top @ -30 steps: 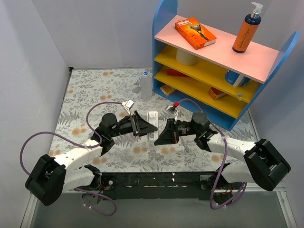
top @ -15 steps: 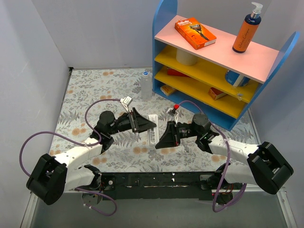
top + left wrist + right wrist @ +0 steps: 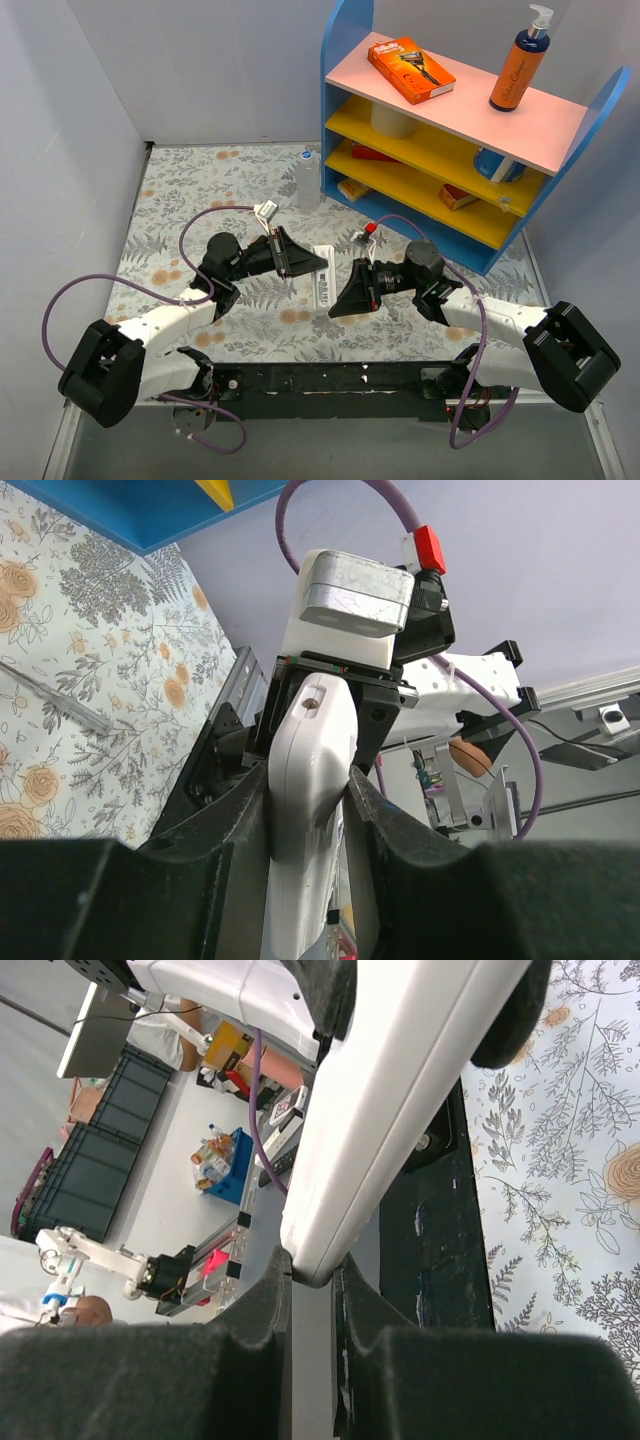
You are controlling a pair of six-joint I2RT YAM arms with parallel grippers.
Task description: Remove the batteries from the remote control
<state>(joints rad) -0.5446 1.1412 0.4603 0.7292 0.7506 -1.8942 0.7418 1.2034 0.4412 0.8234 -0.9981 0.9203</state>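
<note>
Slim white plastic remote control [image 3: 322, 284] held aloft over the floral table [image 3: 180, 200], mid-width, nearer its front edge. Left gripper [image 3: 308, 780] clamps its sides; right gripper [image 3: 312, 1272] pinches one end. No batteries visible. Best to hold one grip firm and turn the compartment face outward.

The left end effector [image 3: 308, 825] narrowed its jaws until both fingers pressed against the sides of the remote control [image 3: 312, 740]; a second earlier they had stood wider. The right end effector [image 3: 343, 297] shifted a little toward the near edge of the desk [image 3: 180, 190]. More of the white bar showed between the two arms.
</note>
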